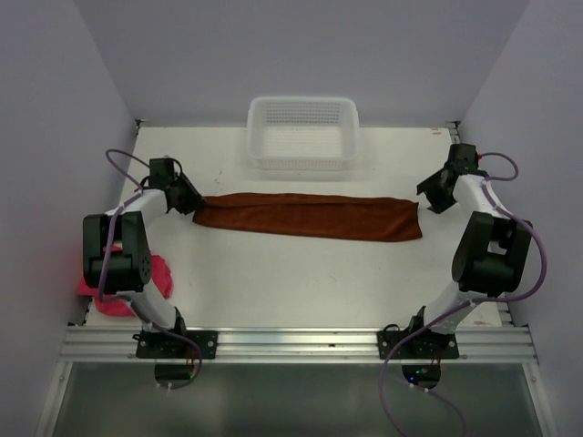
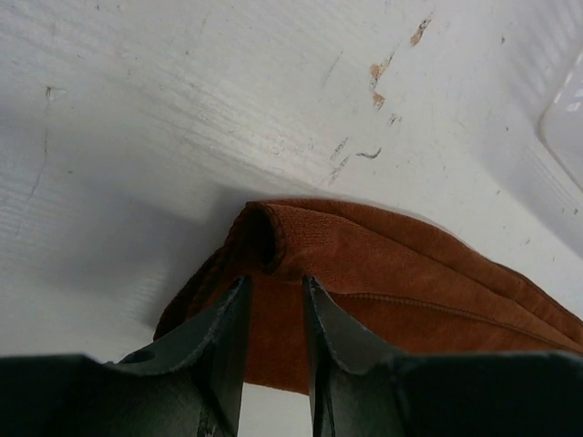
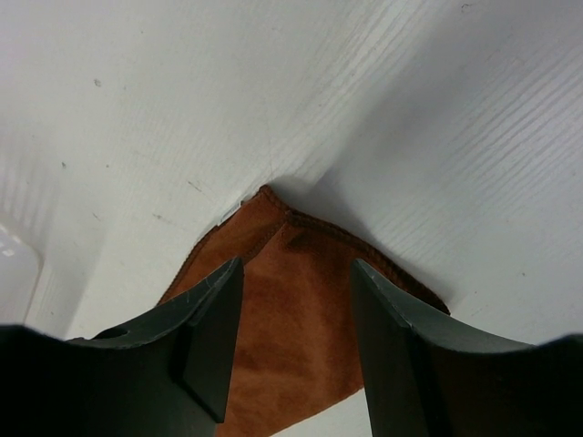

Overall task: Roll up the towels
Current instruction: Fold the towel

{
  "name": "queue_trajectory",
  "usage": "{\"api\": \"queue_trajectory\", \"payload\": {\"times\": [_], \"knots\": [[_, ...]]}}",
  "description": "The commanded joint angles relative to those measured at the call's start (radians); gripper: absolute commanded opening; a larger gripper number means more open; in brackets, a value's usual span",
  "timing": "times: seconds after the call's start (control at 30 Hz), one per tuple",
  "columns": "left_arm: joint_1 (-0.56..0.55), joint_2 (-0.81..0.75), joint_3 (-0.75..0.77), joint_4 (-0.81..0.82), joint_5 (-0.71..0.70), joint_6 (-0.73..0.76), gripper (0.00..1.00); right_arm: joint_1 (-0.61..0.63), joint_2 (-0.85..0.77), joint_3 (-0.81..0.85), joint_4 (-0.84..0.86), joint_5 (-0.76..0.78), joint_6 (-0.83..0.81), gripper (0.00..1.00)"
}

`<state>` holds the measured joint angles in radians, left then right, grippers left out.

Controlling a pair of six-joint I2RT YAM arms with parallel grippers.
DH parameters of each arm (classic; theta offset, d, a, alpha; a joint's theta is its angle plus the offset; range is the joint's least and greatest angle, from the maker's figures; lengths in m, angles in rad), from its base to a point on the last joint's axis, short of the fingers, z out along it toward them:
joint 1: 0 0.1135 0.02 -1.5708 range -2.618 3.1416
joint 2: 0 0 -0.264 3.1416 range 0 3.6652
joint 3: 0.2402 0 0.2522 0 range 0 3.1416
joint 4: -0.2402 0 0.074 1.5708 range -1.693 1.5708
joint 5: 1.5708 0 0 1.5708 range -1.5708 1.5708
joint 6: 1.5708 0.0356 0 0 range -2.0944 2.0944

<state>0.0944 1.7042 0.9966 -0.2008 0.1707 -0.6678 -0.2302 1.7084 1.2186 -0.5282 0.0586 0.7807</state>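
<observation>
1. A scuffed white table sits between pale lilac walls, with a mesh basket at its far edge.
2. The rust-brown towel lies mid-table, its long axis running left to right.
3. The pink towel is bunched at the near-left edge.
4. The left gripper has its jaws narrow at the towel's raised fold; I cannot tell whether it grips. The right gripper is released, straddling the right corner.

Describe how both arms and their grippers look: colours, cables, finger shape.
The left arm and right arm match: white links, black joint housings, black base plates, a lilac cable along each. The left gripper and right gripper have flat dark-grey fingers with slanted tips.
</observation>
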Motion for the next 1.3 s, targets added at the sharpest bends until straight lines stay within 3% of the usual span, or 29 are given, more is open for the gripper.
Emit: {"api": "queue_trajectory", "payload": {"times": [0.0, 0.87, 1.27], "knots": [[-0.009, 0.021, 0.025, 0.017, -0.025, 0.020, 0.32, -0.001, 0.008, -0.007, 0.031, -0.019, -0.003, 0.54], [-0.009, 0.118, 0.135, 0.040, -0.013, -0.021, 0.29, -0.003, 0.036, 0.004, 0.054, -0.029, 0.000, 0.46], [-0.009, 0.135, 0.178, 0.032, 0.023, -0.041, 0.15, -0.003, 0.051, 0.004, 0.059, -0.029, 0.000, 0.45]]}}
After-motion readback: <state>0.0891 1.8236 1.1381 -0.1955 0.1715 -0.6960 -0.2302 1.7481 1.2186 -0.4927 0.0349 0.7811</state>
